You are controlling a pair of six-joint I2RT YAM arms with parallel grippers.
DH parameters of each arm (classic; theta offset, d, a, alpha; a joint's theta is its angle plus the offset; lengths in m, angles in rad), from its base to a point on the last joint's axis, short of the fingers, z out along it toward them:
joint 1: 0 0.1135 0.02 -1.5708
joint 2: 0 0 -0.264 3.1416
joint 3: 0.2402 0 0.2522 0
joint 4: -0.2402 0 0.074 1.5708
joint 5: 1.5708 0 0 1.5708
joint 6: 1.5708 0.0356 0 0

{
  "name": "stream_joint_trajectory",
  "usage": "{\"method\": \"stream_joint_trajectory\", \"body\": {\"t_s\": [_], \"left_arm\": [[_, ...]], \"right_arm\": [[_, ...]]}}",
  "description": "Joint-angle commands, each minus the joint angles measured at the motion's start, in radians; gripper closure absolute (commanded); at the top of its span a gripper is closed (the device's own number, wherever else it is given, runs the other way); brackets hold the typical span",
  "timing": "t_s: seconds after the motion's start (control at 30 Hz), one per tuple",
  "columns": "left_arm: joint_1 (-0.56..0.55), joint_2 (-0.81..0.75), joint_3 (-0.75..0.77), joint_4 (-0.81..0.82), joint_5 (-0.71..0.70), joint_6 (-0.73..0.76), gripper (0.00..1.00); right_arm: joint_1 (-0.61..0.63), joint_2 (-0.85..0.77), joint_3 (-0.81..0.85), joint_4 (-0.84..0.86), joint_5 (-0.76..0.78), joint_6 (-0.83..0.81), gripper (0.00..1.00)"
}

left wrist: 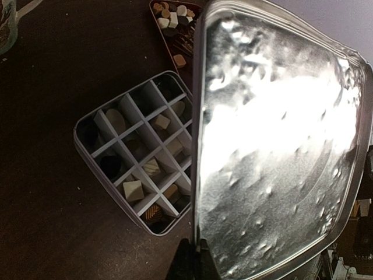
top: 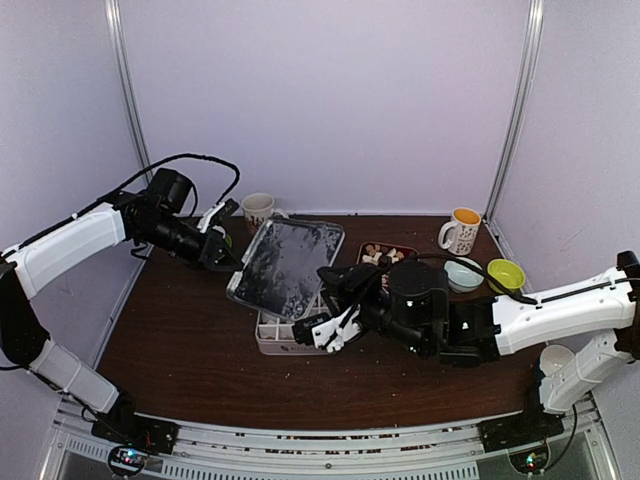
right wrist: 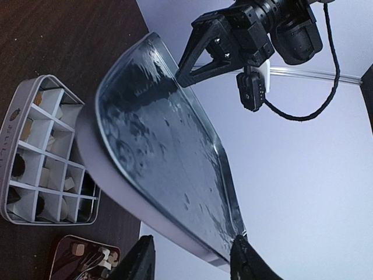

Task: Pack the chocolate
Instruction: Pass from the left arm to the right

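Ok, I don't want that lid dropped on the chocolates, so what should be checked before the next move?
1. Grip of the left gripper on the metal lid: ok, shut on its rim.
2. Position of the right gripper: ok, straddling the lid's opposite edge.
3. Its grip: not ok, jaws open.
4. Lid squared over the tin box: not ok, tilted steeply, covering one side only.
5. Every compartment filled with chocolate: cannot tell, the lid hides several.
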Motion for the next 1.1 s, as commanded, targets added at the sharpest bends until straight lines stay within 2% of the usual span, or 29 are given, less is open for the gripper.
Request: {"method": "stream_joint_trajectory", "body": {"t_s": [0.0,0.2,0.3,0.43,0.6,0.73,0.77,0.83,0.93,1.07], "left_arm": [[-0.007,0.008,0.032,0.002,0.014,0.002,1.00],[-0.006,0.008,0.032,0.002,0.011,-0.008,1.00],[-0.006,0.008,0.037,0.002,0.013,-0.011,0.92],[-0.006,0.010,0.042,0.004,0.017,-0.017,0.88],[-0.006,-0.014,0.035,0.042,0.004,-0.033,0.71],[-0.006,-0.063,0.036,0.093,-0.032,-0.054,0.62],[-0.006,-0.081,0.037,0.108,-0.045,-0.054,0.58],[-0.006,-0.131,0.029,0.140,-0.083,-0.053,0.39],[-0.005,-0.213,0.026,0.175,-0.143,-0.036,0.25],[-0.007,-0.316,0.023,0.200,-0.261,0.002,0.19]], "right_arm": [[0.010,0.025,0.047,0.008,0.029,-0.010,0.63],[0.014,0.050,0.058,-0.006,0.039,-0.021,0.72],[0.017,0.058,0.062,-0.011,0.046,-0.027,0.77],[0.018,0.060,0.062,-0.014,0.052,-0.029,0.81],[0.018,0.054,0.060,-0.012,0.053,-0.021,0.90],[0.018,0.043,0.060,-0.012,0.053,0.003,0.95],[0.017,0.040,0.059,-0.013,0.051,0.009,0.95],[0.018,0.030,0.057,-0.020,0.048,0.023,0.97],[0.019,0.015,0.051,-0.027,0.046,0.049,0.97],[0.020,-0.008,0.044,-0.033,0.035,0.091,0.97]]}}
